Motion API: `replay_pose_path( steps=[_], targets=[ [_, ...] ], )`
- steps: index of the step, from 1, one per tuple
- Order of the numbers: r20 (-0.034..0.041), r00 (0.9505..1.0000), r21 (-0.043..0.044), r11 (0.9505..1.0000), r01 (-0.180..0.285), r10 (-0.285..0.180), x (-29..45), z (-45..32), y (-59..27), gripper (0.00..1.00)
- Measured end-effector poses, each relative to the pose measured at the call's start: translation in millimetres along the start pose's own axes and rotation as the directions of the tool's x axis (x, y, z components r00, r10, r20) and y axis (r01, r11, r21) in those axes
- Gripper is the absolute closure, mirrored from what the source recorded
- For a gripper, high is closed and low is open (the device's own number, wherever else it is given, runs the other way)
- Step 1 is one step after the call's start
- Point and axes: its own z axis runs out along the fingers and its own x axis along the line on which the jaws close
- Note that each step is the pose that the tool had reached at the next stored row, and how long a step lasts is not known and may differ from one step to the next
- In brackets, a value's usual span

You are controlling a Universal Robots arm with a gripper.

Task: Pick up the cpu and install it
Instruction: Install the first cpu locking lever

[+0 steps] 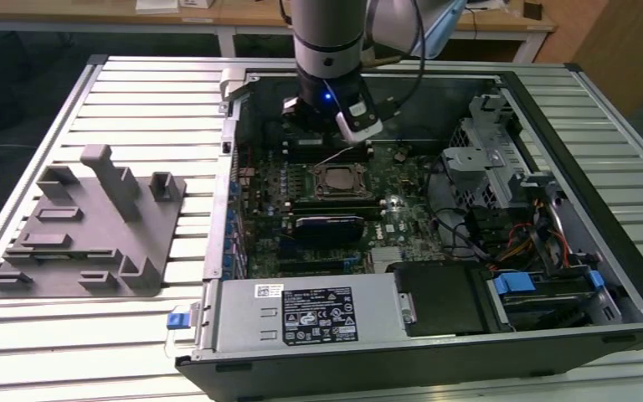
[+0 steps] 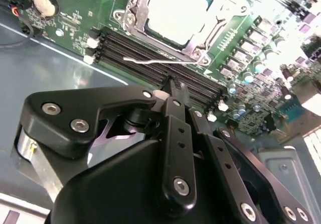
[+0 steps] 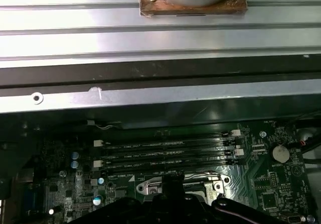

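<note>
Cpu (image 2: 173, 10) seated in socket (image 2: 131, 14); hand (image 2: 173, 86) hovers just beside it, fingers together, gripping nothing.

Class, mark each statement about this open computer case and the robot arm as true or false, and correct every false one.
1. The cpu sits in the motherboard socket. True.
2. The end effector hangs over the grey fixture. False: it is inside the computer case, just beyond the socket.
3. The grey fixture stands outside the case, at the exterior view's left. True.
4. The socket's wire lever is missing. False: it shows beside the socket frame.
</note>
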Motion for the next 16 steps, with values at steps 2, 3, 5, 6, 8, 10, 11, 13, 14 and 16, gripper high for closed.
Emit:
replay_pose_path(
  steps=[2, 3, 5, 6, 8, 10, 11, 13, 14, 16],
  targets=[
    [0.0073, 1.0000, -0.0007, 1.0000, -0.001, 0.001, -0.2, 1.2, -1.1, 0.89],
    [0.0107, 0.9999, -0.0009, 1.0000, -0.002, 0.002, -0.2, 1.8, -1.6, 0.89],
    [0.0170, 0.9998, -0.0014, 1.0000, -0.003, 0.004, -0.4, 3.1, -2.8, 0.89],
    [0.0201, 0.9998, -0.0019, 1.0000, -0.004, 0.004, -0.6, 3.8, -3.4, 0.89],
    [0.0223, 0.9997, -0.0022, 1.0000, -0.005, 0.005, -1.2, 4.8, -4.0, 0.89],
    [0.0223, 0.9997, -0.0021, 1.0000, -0.005, 0.005, -1.3, 4.8, -4.0, 0.89],
    [0.0223, 0.9997, -0.0021, 1.0000, -0.005, 0.005, -1.3, 4.8, -4.0, 0.89],
    [0.0224, 0.9997, -0.0024, 1.0000, -0.005, 0.005, -1.3, 5.1, -4.0, 0.89],
    [0.0230, 0.9997, -0.0026, 1.0000, -0.006, 0.006, -1.3, 5.8, -4.2, 0.89],
    [0.0288, 0.9994, -0.0020, 0.9998, -0.017, 0.017, -1.2, 7.2, -4.7, 0.89]
  ],
)
